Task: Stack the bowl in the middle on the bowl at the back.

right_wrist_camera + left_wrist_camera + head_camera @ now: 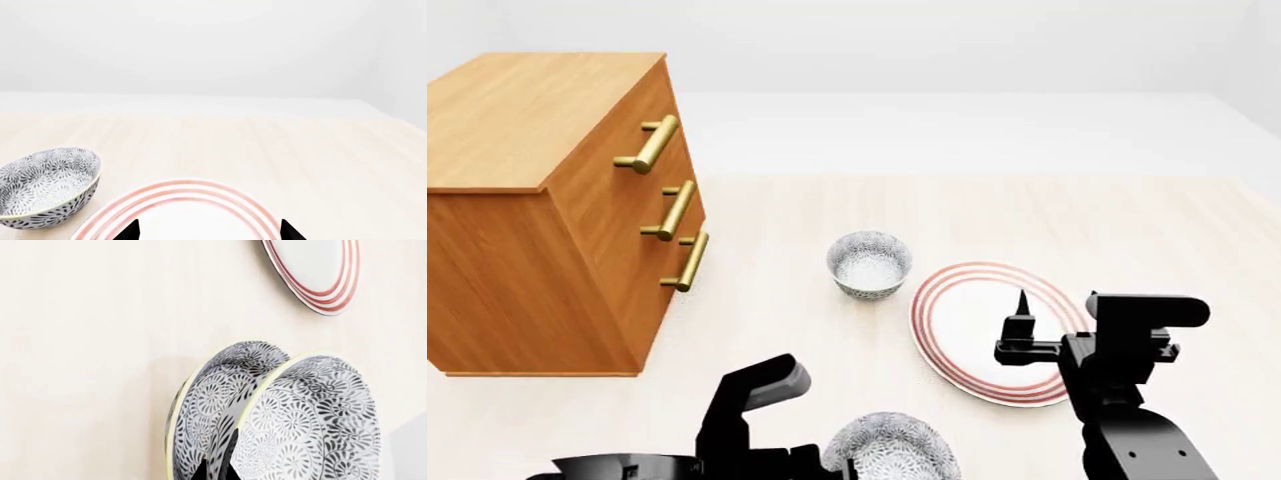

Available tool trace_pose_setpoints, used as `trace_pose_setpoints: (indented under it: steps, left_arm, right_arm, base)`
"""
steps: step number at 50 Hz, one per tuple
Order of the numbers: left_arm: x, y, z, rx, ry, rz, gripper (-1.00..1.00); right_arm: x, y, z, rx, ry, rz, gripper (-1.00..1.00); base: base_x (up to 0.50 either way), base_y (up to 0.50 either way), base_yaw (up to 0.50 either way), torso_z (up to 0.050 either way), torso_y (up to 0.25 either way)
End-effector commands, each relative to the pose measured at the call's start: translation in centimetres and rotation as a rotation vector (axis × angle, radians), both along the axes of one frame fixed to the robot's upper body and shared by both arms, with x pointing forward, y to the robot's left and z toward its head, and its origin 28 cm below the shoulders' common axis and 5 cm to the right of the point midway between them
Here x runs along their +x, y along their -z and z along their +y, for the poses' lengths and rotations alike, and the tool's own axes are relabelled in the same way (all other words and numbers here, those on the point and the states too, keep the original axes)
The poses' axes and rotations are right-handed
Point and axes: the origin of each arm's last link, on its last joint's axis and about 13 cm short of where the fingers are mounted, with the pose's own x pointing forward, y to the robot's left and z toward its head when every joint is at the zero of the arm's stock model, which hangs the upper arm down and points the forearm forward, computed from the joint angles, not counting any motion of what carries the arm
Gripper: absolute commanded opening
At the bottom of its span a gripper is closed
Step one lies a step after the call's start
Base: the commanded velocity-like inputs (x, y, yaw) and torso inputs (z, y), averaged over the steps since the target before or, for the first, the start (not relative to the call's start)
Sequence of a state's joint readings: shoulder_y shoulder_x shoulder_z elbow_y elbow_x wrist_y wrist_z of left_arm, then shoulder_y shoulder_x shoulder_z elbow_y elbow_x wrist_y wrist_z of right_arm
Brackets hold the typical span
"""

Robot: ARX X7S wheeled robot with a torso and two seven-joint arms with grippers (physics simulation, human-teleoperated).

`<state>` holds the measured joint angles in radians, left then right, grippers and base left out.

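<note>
The bowl at the back stands alone on the pale table, also in the right wrist view. The bowl in the middle is at the head view's lower edge, next to my left arm. My left gripper is shut on its rim, with a strip of the speckled wall between the two black fingertips. A second identical bowl overlaps it close alongside. My right gripper hangs open over the plate, holding nothing.
A wide red-ringed white plate lies right of the bowls, under the right gripper. A wooden chest of drawers with brass handles stands at the left. The table's far edge meets a white wall.
</note>
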<state>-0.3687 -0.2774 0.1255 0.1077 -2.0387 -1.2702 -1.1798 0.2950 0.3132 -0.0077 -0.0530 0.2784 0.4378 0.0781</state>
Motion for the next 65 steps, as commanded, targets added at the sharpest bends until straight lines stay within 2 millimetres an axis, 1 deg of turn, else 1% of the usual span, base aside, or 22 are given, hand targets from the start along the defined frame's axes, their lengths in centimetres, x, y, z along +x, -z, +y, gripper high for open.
trace_pose_setpoints:
  steps: [1,7,8,25,38,55,61,65]
  left_arm:
    - [0.3,-0.1,0.0,-0.035,0.003,0.001,-1.00]
    - [0.3,-0.1,-0.1,-0.038,0.006,-0.001,-1.00]
    - [0.3,-0.2,-0.1,-0.040,0.006,-0.003,1.00]
    - [-0.2,-1.4,0.3,-0.078,0.009,-0.066,1.00]
    - [-1.4,-4.0,1.1,-0.147,0.017,-0.195,1.00]
    - [-2.4,-7.2,2.3,-0.221,-0.016,-0.342,1.00]
    - [-1.8,-7.9,2.7,-0.229,-0.055,-0.382,1.00]
    - [-1.0,-8.6,3.0,-0.213,-0.089,-0.489,1.00]
  right_arm:
    - [0.0,0.1,0.0,0.000,-0.001,0.003,1.00]
    - [0.0,0.2,-0.1,0.000,0.001,0.005,1.00]
    - [0.0,0.2,-0.1,0.000,0.001,0.005,1.00]
    - [0.0,0.4,-0.2,0.001,0.005,0.011,1.00]
    - [0.0,0.4,-0.2,0.002,0.008,0.013,1.00]
    - [0.1,0.2,-0.1,-0.002,0.008,0.010,1.00]
    - [-0.1,0.0,-0.1,-0.006,0.009,0.005,1.00]
    - [-0.4,-0.7,0.0,-0.012,0.007,-0.011,1.00]
  base:
    - [0.00,0.00,0.00,0.000,0.000]
    - [0.00,0.00,0.00,0.000,0.000]
    - [0.00,0.00,0.00,0.000,0.000]
    - [0.00,0.00,0.00,0.000,0.000]
    - [0.00,0.00,0.00,0.000,0.000]
    - [0.00,0.00,0.00,0.000,0.000]
    - [0.00,0.00,0.00,0.000,0.000]
    - [0.00,0.00,0.00,0.000,0.000]
